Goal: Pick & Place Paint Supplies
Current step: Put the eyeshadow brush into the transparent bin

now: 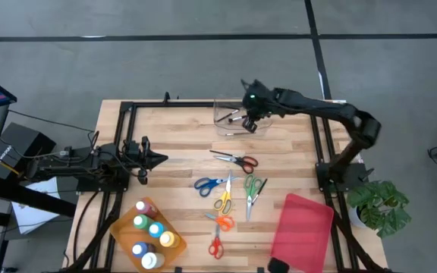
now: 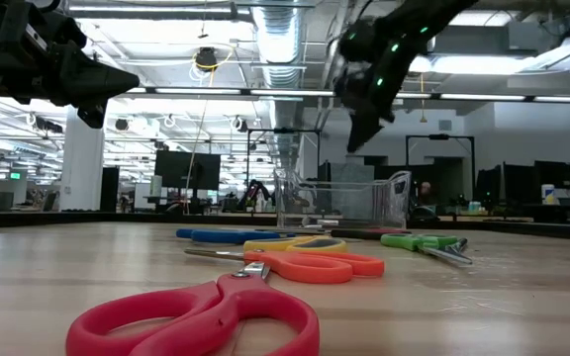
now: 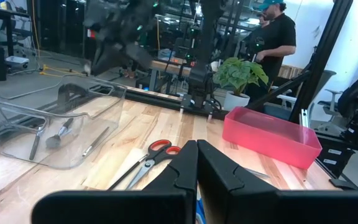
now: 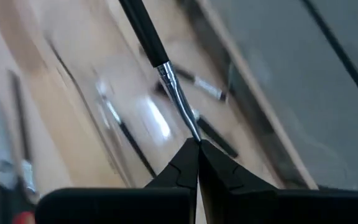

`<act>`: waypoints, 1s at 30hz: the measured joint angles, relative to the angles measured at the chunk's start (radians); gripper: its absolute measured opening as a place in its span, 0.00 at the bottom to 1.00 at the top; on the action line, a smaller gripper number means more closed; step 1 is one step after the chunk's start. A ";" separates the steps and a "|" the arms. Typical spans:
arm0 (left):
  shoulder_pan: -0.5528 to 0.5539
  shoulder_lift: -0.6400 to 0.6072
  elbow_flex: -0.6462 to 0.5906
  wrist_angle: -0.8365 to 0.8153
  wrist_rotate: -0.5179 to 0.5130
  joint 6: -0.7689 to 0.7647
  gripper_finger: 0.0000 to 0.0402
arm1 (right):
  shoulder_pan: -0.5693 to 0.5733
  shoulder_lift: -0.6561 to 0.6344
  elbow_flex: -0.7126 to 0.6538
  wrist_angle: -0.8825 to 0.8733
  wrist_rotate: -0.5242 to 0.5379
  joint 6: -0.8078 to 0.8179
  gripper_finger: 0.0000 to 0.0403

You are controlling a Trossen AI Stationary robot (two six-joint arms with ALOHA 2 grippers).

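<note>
A: Why is the left end effector [image 1: 160,158] parked at the left edge of the bench [image 1: 180,136] with its fingers clenched on nothing?

B: I read it as waiting. It hovers level above the wood, well apart from the scissors, and holds nothing. Just in front of it, on the near left corner, sits the orange tray [image 1: 120,230] with the paint bottles [image 1: 149,233] standing upright in it, so the bottles look already sorted.

A: And the middle of the bench?

B: Six pairs of scissors [image 1: 227,194] lie loose and flat there, blue, yellow, green, orange and two red-handled, none in a container yet.

A: The clear bin [image 1: 229,115] at the far edge?

B: A few thin dark brushes [image 3: 63,131] lie on its floor. The right end effector [image 1: 249,123] hangs over that bin, clenched on the tip of another brush [image 4: 160,67], which sticks out beyond the fingertips. My guess is that it's held there to be dropped in with the others.

A: The red tray [image 1: 303,231] at the near right?

B: I can see nothing in it; perhaps it is meant for the scissors
</note>
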 joint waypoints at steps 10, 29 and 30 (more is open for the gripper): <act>0.000 0.000 0.000 0.000 0.000 0.000 0.00 | 0.000 0.233 0.153 -0.165 0.087 -0.068 0.00; 0.000 0.000 0.000 0.000 0.000 0.000 0.00 | -0.017 0.299 0.172 -0.246 0.088 -0.107 0.00; 0.000 0.000 0.000 0.000 0.000 0.000 0.00 | -0.017 0.299 0.172 -0.244 0.087 -0.107 0.00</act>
